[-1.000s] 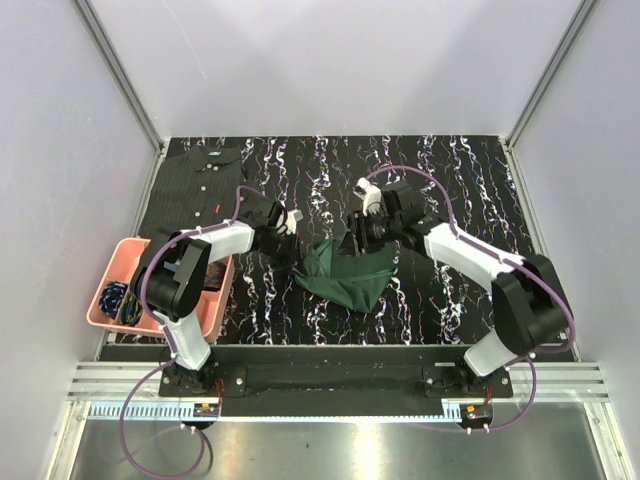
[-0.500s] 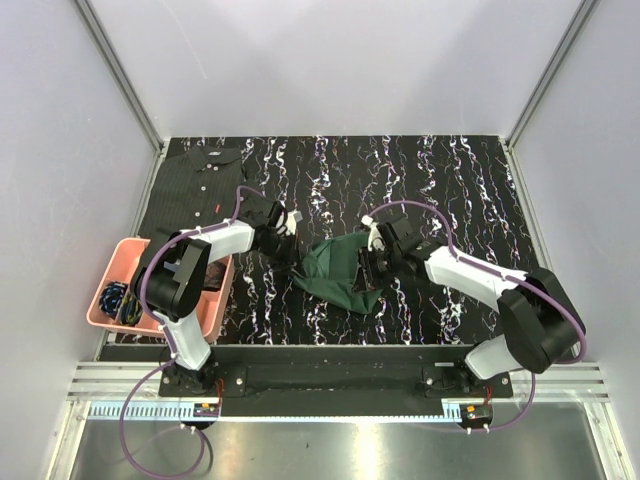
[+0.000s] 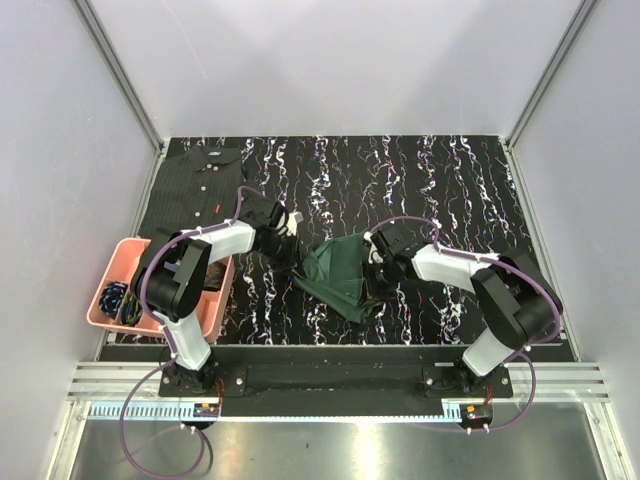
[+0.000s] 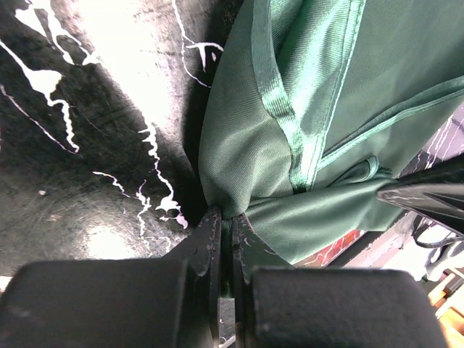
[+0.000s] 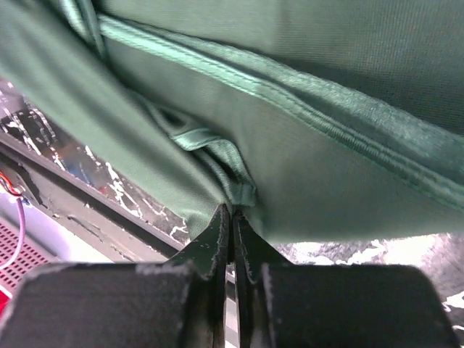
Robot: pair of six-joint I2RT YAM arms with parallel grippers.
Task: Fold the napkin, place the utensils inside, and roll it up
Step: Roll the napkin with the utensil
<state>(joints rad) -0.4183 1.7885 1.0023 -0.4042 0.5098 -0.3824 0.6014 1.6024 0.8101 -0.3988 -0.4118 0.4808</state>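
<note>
Green cloth is bunched mid-table and both pincers have a bite of it! The napkin [image 3: 338,270] lies crumpled between them. The left pincer [image 3: 297,256] is clamped tight on the cloth's left corner, and the right pincer [image 3: 372,280] is pinched hard on the right-hand edge. Close in on the left wrist view, the fingers [image 4: 209,235] are squeezed together with a wad of hemmed fabric caught at their tips. Just past those tips a reddish sliver [image 4: 338,251] peeks from under the cloth, and I can't tell what it is. On the right wrist view, the fingers [image 5: 214,232] meet on a fold beside a small loop of hem. Green fills nearly everything ahead of them, blocking the view beyond.

Out to the left of the left pincer and nearer the bases sits a pink bin [image 3: 103,280], with the left arm crossing over its right side. Inside is a blue and yellow bundle [image 3: 114,296]; the rest is too dark to read. Beyond the left pincer, in the far left corner, a dark shirt [image 3: 195,178] lies flat, well apart from the napkin. Underneath it all is a black table [image 3: 450,190] streaked with white marbling. Pale walls close in three sides.
</note>
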